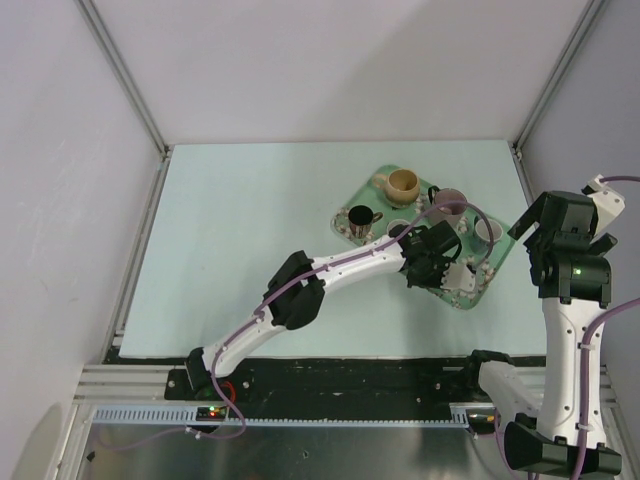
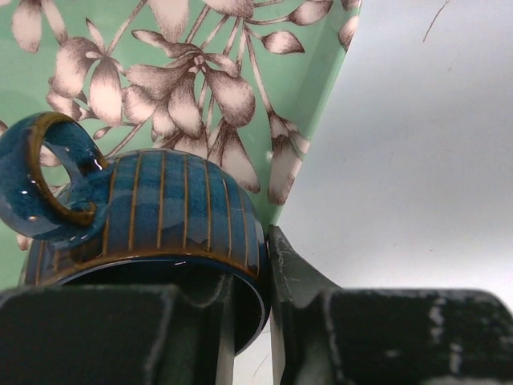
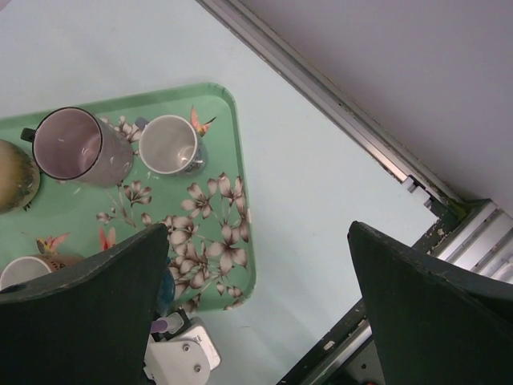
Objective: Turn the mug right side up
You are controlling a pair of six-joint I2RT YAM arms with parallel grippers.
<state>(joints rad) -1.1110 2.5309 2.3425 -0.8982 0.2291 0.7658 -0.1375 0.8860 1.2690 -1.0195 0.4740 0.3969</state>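
The tan mug point(image 1: 403, 183) stands at the far side of the green flowered tray point(image 1: 503, 258) with its mouth up; the right wrist view shows only a sliver of it point(image 3: 11, 175). My left gripper point(image 1: 436, 262) point(image 2: 255, 265) is over the tray's near right part. It is shut on the wall of a dark blue striped mug point(image 2: 172, 210), one finger inside the rim and one outside. That mug's handle points left and its side faces the wrist camera. My right gripper point(image 1: 545, 235) point(image 3: 256, 241) hangs open and empty above the table, right of the tray.
The tray point(image 3: 239, 265) also carries a mauve mug point(image 1: 450, 203) point(image 3: 76, 144), a white mug point(image 1: 487, 231) point(image 3: 168, 143), a dark mug point(image 1: 358, 220) at its left end and a small white cup point(image 3: 18, 271). The enclosure's frame post point(image 1: 545, 95) stands behind the right arm.
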